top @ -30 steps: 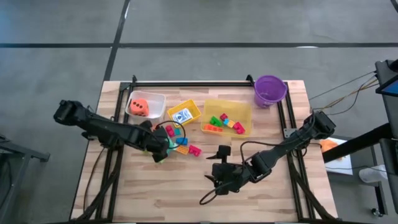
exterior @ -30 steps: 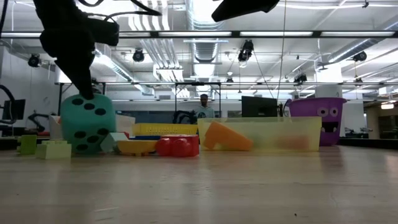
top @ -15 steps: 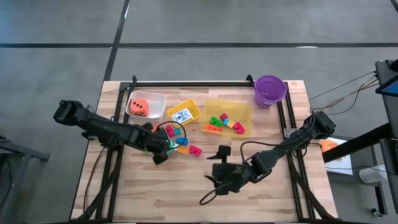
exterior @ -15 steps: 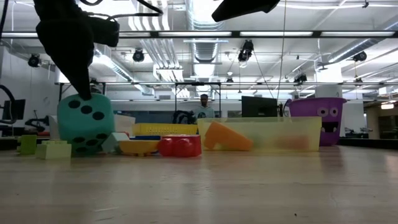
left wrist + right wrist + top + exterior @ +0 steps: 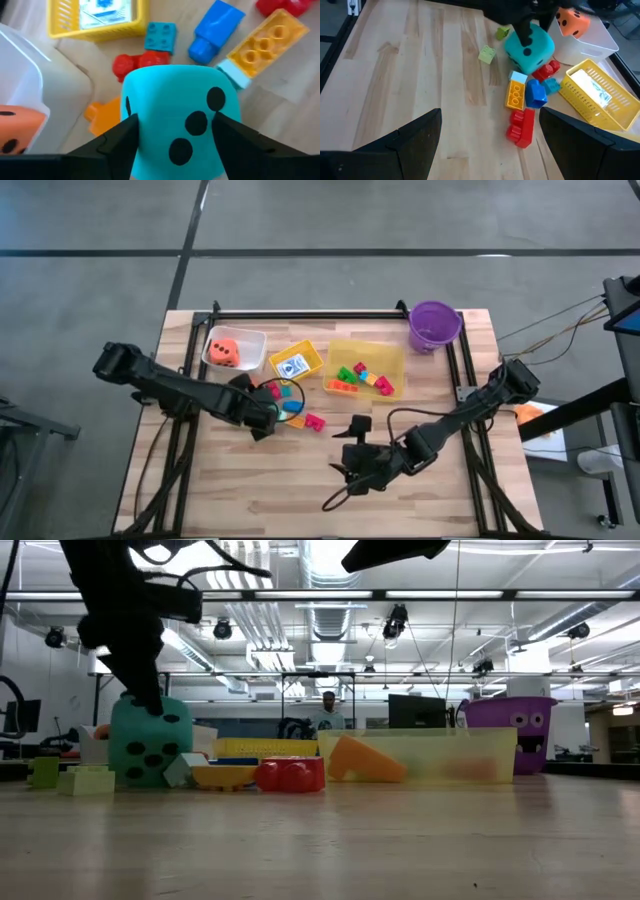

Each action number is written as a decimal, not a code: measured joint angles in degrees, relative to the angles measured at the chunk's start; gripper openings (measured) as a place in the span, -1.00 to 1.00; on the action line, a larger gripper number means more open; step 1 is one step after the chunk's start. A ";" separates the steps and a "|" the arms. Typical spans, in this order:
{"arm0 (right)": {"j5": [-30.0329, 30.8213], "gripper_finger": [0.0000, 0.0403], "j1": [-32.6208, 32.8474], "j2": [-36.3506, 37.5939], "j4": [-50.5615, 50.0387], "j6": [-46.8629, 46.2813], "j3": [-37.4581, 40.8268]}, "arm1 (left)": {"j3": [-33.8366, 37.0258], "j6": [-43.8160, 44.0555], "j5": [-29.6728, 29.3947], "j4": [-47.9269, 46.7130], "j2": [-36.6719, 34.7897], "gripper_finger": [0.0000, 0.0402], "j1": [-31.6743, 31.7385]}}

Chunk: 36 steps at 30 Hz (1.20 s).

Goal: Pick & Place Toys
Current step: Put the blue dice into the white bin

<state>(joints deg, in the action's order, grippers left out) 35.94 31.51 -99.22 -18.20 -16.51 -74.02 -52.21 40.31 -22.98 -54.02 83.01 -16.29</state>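
A teal dotted die [image 5: 177, 115] rests flat on the table [image 5: 150, 740] among loose bricks: red [image 5: 521, 129], orange-yellow [image 5: 515, 95], blue [image 5: 536, 94] and green [image 5: 487, 54]. My left gripper [image 5: 262, 415] comes down on the die from above, open, with one finger on each side of its top [image 5: 175, 125]. My right gripper [image 5: 345, 448] hangs open and empty above the table's middle, toward the near edge. An orange die [image 5: 227, 352] lies in a clear bin. A card box [image 5: 293, 364] lies in a yellow basket. My left gripper has a finger [image 5: 117, 142] at one side of the teal die's top and the other finger [image 5: 240, 142] at the opposite side. It comes steeply from above. I cannot tell whether the fingers touch the die. The die stands on the table.
A yellow bin [image 5: 365, 368] holding several bricks stands behind the table's middle. A purple bucket [image 5: 434, 325] is at the far right corner. A black frame [image 5: 300, 314] runs along the far edge. Bare wood lies to the near left and near right.
My left gripper stood with its narrow tip on the tilted teal die. It has opened and sunk a little over the die. The die has tipped down flat, shows another face to the low view, and sits slightly farther right there.
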 joint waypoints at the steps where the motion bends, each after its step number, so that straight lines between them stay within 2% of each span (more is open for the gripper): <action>1: 0.00 0.65 0.04 0.00 0.00 0.00 0.00 | -0.04 0.01 -0.52 0.14 0.71 0.22 0.02; 8: -0.02 0.65 0.26 0.00 0.02 0.04 0.00 | -0.12 -0.05 -0.26 0.72 1.27 0.26 0.00; 19: -0.04 0.65 0.26 0.00 0.09 -0.02 -0.02 | -7.11 2.61 7.01 -2.99 1.41 0.26 -1.38; 36: -0.42 0.65 0.52 0.00 0.42 -0.07 -0.24 | -4.94 4.70 4.81 -1.20 1.20 0.26 -1.35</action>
<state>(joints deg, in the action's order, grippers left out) 35.53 32.03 -99.22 -17.78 -16.58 -74.26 -57.14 45.00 -18.16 -55.22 84.20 -17.64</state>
